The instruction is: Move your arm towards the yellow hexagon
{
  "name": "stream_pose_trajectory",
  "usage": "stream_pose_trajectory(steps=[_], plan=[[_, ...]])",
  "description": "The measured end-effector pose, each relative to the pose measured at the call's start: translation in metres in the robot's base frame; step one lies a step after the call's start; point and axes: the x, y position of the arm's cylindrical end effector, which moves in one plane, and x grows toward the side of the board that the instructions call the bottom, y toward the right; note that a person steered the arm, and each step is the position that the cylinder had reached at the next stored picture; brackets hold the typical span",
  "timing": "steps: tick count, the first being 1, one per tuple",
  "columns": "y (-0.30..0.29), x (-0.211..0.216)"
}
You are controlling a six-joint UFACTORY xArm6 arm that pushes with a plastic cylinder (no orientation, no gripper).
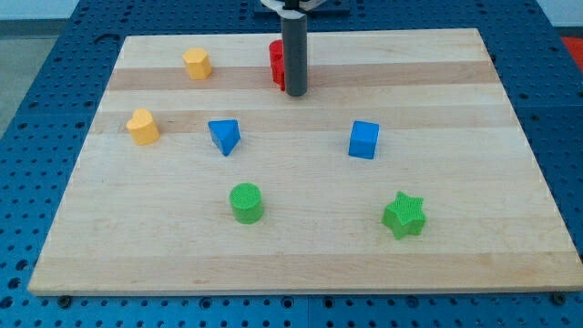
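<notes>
Item 1, yellow hexagon (197, 63): a squat six-sided plastic prism standing upright on a flat end, no marked long axis, one flat side facing the view's bottom. It sits near the board's top-left, at about 11 o'clock from the board's middle. No lettering or label can be read on it.

Item 2, my tip (296, 92): the lower end of a straight dark grey rod, smooth and matte, resting on the board at roughly 4 o'clock from the hexagon and well apart from it. I carry no jaws, so nothing is grasped.

Item 3, red block (275, 62): just beside the rod at its 10 o'clock, partly hidden by it; shape not clear.

Item 4, yellow heart-like block (142, 127): at 7 o'clock from the hexagon.

Item 5, blue triangular block (224, 137): at 5 o'clock from the hexagon.

Item 6, blue cube (363, 139): right of centre.

Item 7, green cylinder (246, 202) and green star (404, 215): smooth surfaces, toward the view's bottom.

Item 8, wooden board (455, 255): pale planks with visible grain, lying on a blue perforated table (556, 73).
</notes>
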Motion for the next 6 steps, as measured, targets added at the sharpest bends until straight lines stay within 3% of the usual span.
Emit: stream_pose_trajectory(steps=[1,2,3,5,6], plan=[[-0.034,0.026],[-0.125,0.036],[-0.201,0.020],[-0.205,-0.045],[-0.162,-0.062]])
